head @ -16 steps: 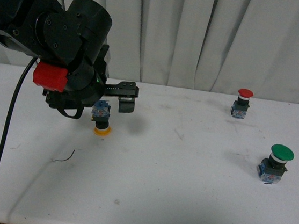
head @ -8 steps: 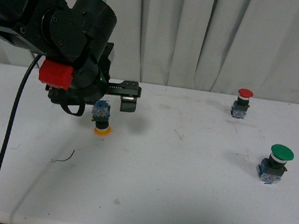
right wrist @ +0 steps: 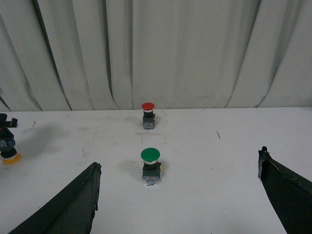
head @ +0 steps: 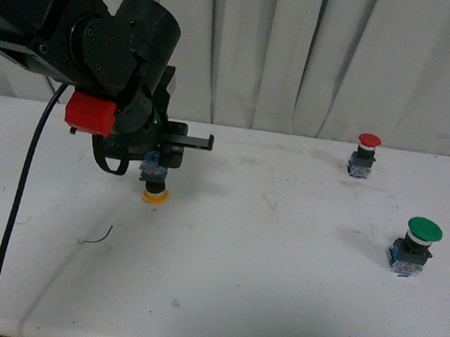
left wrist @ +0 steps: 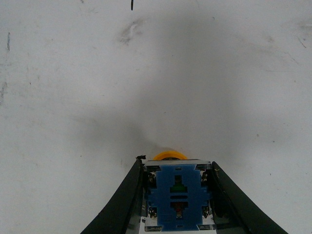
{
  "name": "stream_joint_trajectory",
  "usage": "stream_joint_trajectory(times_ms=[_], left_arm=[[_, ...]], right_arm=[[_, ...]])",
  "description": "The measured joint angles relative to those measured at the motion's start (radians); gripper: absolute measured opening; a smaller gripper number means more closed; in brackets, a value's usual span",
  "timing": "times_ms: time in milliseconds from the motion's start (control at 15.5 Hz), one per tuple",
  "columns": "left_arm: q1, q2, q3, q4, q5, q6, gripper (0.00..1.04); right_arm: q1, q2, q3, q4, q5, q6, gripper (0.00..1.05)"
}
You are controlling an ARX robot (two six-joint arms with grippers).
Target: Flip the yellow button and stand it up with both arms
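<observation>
Yellow button (head: 154, 182), cap down at our ten o'clock, is clamped in our left gripper (left wrist: 176, 168) (right gripper (right wrist: 179, 158) gapes idle); flipping upright remains.

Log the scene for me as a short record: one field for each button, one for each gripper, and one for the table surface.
yellow button: cap down on the table, blue contact block up, left side
left gripper: shut on the yellow button, one jaw on each side of its contact block
right gripper: open, empty, above the table
red button: upright, cap up, far right
green button: upright, cap up, right side, nearer the robot than the red button
table: white, scuffed
</observation>
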Motion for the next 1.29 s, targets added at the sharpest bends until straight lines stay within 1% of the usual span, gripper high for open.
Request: stream_joint_trajectory(times_ms=[194, 645, 839, 968, 1097, 1161, 1290], left_arm=[[-0.005, -0.015, -0.019, 0.028, 0.001, 0.013, 0.31], [-0.083, -0.337, -0.237, 0.161, 0.06, 0.103, 0.3], [-0.093, -0.498, -0.383, 0.204, 0.066, 0.109, 0.3], [-0.111, -0.67, -0.494, 0.247, 0.069, 0.104, 0.3], [-0.143, -0.796, -0.575, 0.29, 0.117, 0.077, 0.3], [-0.14, -0.813, -0.602, 0.322, 0.159, 0.048, 0.3], [-0.103, -0.845, -0.684, 0.449, 0.303, -0.051, 0.3]], right_arm=[[0.0, 0.0, 0.0, 0.0, 0.0, 0.0, 0.98], [0.0, 0.0, 0.0, 0.0, 0.0, 0.0, 0.98], [0.0, 0.0, 0.0, 0.0, 0.0, 0.0, 0.98], [0.0, 0.0, 0.0, 0.0, 0.0, 0.0, 0.98], [0.0, 0.0, 0.0, 0.0, 0.0, 0.0, 0.98], [0.0, 0.0, 0.0, 0.0, 0.0, 0.0, 0.98], [0.0, 0.0, 0.0, 0.0, 0.0, 0.0, 0.98]])
